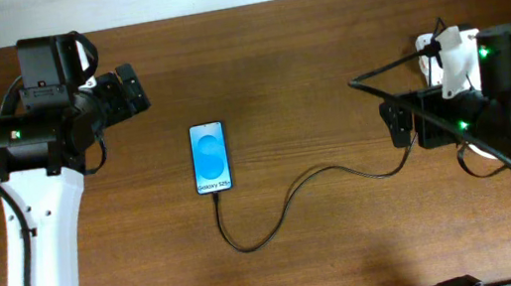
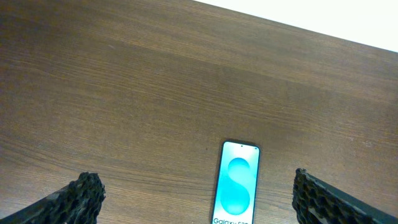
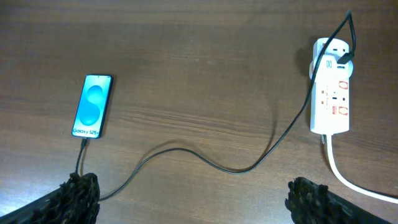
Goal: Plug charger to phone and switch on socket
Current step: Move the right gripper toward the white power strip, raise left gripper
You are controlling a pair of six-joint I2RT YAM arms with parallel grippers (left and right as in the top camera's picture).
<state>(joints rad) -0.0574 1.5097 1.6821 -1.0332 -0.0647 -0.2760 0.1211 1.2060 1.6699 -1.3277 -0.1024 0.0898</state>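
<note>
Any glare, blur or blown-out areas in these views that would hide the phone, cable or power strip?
Overhead: evenly lit, the phone screen bright yet its text legible. Left wrist: the table grain sharp, the pale strip along the top edge blown out. Right wrist: crisp, the charger and the socket both clear, some glare on the table at the lower left.

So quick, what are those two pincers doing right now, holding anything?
Left pincer: open, holding nothing.
Right pincer: open, holding nothing.
</note>
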